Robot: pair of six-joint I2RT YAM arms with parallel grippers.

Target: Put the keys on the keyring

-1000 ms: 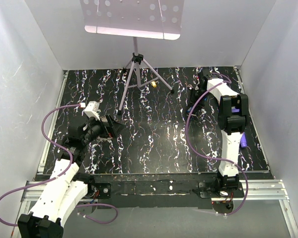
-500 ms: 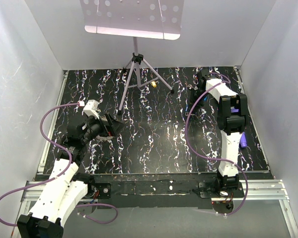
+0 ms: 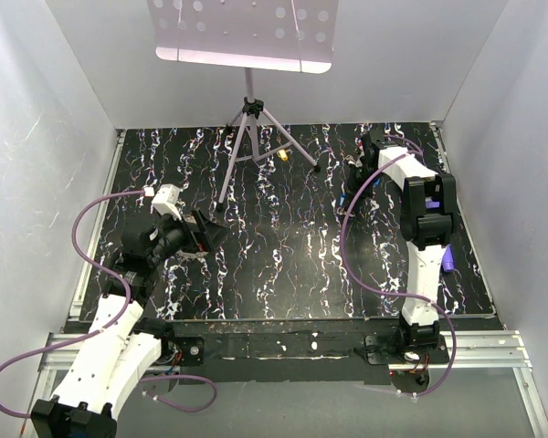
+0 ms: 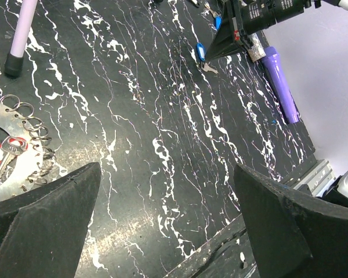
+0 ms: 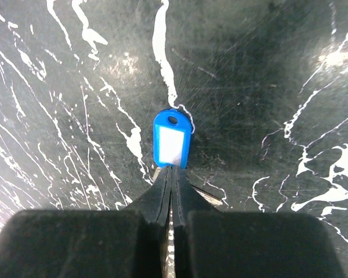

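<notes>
Shows right gripper (image 5: 171, 174) pressed together at near edge of blue key (image 5: 171, 142), far right. Cannot tell if truly pinched, with blade mostly hidden under fingertips. Could slip or skid away on lift, with only tag rim caught. Shows left gripper (image 4: 174, 231) spread wide over keyring (image 4: 24, 168), left side, red key (image 4: 6, 152) lying on it, ring cut off at frame edge.

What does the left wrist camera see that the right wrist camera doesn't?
Only the left wrist view shows the keyring with a red key resting on it, and the purple torch. Only the right wrist view shows the white label on the blue key. Both show that blue key, the shut right gripper at its end, and the black marbled table.
</notes>
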